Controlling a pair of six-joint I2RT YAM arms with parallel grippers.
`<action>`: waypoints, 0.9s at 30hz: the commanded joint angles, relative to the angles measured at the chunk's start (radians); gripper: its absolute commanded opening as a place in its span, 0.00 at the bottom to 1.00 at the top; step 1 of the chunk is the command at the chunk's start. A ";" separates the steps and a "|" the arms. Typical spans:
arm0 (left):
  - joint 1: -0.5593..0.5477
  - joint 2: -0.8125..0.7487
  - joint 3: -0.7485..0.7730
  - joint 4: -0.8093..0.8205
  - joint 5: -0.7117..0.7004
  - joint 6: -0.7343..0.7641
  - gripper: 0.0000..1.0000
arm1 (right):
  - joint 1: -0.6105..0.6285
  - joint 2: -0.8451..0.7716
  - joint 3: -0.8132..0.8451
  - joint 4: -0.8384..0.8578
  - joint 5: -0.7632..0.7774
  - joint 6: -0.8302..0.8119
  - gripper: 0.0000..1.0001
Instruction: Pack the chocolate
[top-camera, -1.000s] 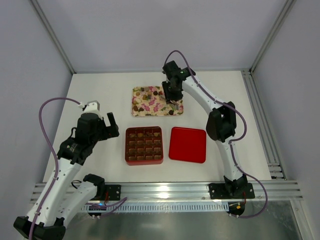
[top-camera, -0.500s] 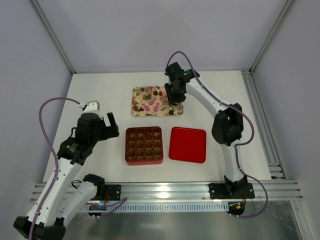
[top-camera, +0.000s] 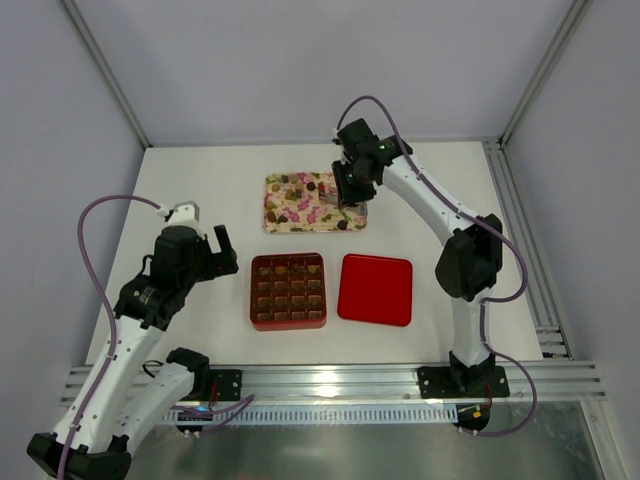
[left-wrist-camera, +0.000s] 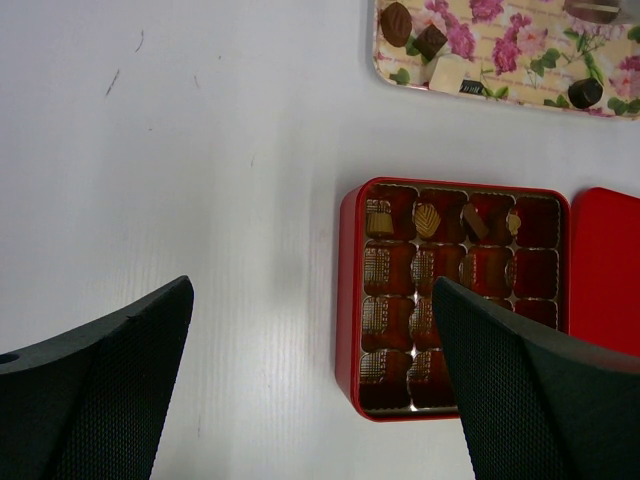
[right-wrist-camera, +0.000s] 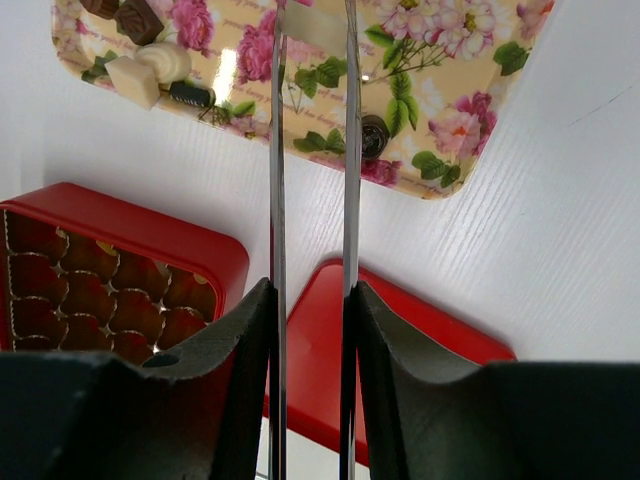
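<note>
A: Starting big: white table (top-camera: 200, 190), floral tray (top-camera: 300, 213) at back, red box (top-camera: 253, 292) in front, lid (top-camera: 375, 290) just right of it.
B: Grippers?
A: Left gripper (left-wrist-camera: 312, 290) spread wide, empty, left of box. Right gripper (top-camera: 352, 204) narrowed over tray's right end; gripping or not, can't tell.
B: Chocolate?
A: Chocolate (right-wrist-camera: 132, 80) mostly on tray; four pieces in box row nearest tray.
</note>
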 joint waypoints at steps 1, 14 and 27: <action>0.003 -0.013 0.008 0.027 -0.010 -0.004 1.00 | 0.011 -0.105 -0.010 0.027 -0.042 -0.003 0.38; 0.003 -0.016 0.008 0.025 -0.016 -0.004 1.00 | 0.148 -0.292 -0.126 0.012 -0.062 0.014 0.38; 0.003 -0.016 0.008 0.025 -0.025 -0.007 1.00 | 0.372 -0.392 -0.280 0.072 -0.059 0.111 0.38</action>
